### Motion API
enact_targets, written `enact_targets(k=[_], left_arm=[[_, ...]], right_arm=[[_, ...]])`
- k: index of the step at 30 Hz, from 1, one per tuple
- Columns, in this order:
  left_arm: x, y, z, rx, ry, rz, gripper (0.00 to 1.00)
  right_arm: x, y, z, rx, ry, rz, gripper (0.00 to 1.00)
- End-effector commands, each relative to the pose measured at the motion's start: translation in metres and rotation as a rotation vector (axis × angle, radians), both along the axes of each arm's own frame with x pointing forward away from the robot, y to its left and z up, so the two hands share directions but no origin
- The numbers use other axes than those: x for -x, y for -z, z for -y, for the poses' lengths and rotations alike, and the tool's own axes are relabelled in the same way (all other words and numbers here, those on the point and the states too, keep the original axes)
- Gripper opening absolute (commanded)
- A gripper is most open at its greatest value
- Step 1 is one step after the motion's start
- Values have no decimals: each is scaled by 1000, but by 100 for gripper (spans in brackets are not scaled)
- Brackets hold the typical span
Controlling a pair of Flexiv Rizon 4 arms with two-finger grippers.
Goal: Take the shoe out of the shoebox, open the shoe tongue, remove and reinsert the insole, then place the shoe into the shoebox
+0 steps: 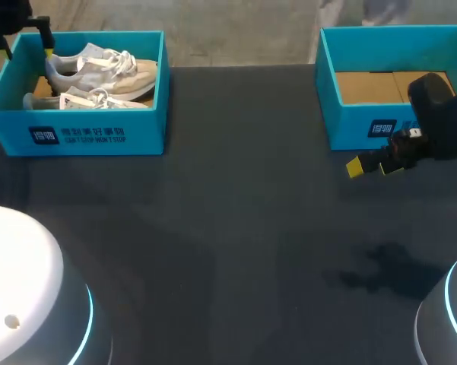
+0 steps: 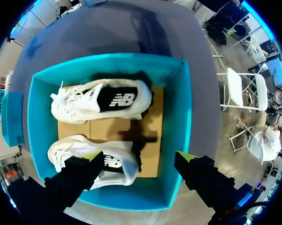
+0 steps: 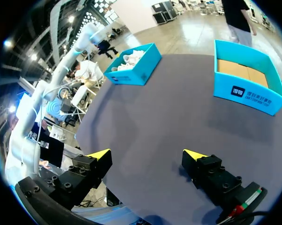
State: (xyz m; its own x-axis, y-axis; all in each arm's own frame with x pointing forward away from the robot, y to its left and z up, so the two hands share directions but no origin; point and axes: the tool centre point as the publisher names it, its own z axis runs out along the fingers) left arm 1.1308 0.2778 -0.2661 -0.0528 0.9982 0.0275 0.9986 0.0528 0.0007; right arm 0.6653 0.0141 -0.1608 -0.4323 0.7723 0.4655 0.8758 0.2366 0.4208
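Left tool [image 2: 140, 158] wide above the box [image 2: 180, 117].
A shoe [image 2: 122, 164] lies under it, ready to grasp; right tool [image 3: 148, 154], wide too, hangs over the desk [image 3: 145, 112], out of the way.

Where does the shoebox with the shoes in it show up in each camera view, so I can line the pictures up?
Head view: the shoebox sits at the far left of the table.
Left wrist view: the shoebox lies straight below the open left gripper, seen from above.
Right wrist view: the shoebox is far across the table, ahead of the right gripper.
Shared landmark: the white shoes inside it.
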Motion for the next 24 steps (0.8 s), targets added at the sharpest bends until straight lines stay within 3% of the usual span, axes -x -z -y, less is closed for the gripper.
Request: enact_targets(k=[1,9,24], left_arm=[[25,-7,1,-16,4,68,100],[44,-14,-3,-2,9,42,100],[75,-5,-1,-12,64,53,100]], right_arm=[[-1,1,-1,1,1,-1,100],[-1,1,-1,1,1,-1,100],[-1,1,-1,1,1,-1,100]])
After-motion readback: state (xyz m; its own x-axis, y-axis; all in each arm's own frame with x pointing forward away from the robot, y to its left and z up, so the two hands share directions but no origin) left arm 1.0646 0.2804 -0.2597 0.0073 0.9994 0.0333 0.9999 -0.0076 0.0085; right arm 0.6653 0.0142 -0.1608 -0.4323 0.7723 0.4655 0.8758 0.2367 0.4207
